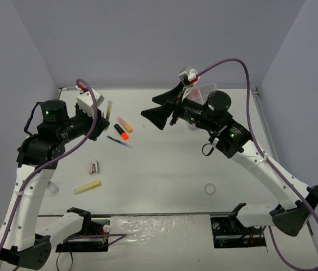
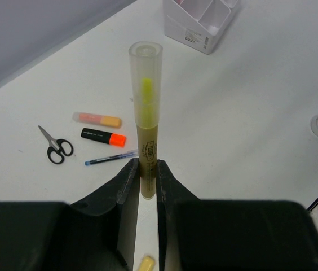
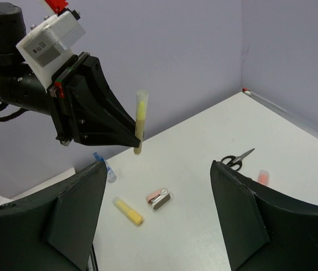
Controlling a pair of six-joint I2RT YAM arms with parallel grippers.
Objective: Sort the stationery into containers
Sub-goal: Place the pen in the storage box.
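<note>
My left gripper (image 1: 104, 115) is shut on a highlighter with a tan barrel, a yellow tip and a clear cap (image 2: 145, 113). It holds it off the table; this also shows in the right wrist view (image 3: 140, 121). My right gripper (image 1: 148, 108) is open and empty above the table's middle, facing the left gripper. The white organiser box (image 2: 201, 20) stands at the back, mostly hidden by the right arm in the top view. On the table lie a peach highlighter (image 1: 124, 123), an orange-black highlighter (image 1: 120, 132), a blue pen (image 1: 119, 141), black scissors (image 2: 56, 148) and a yellow highlighter (image 1: 87, 187).
A small pink and brown item (image 1: 94, 167) lies left of centre near the yellow highlighter. A tape ring (image 1: 210, 188) lies near the front right. Purple walls close the back and both sides. A blue-capped item (image 3: 104, 166) lies at the table's left edge.
</note>
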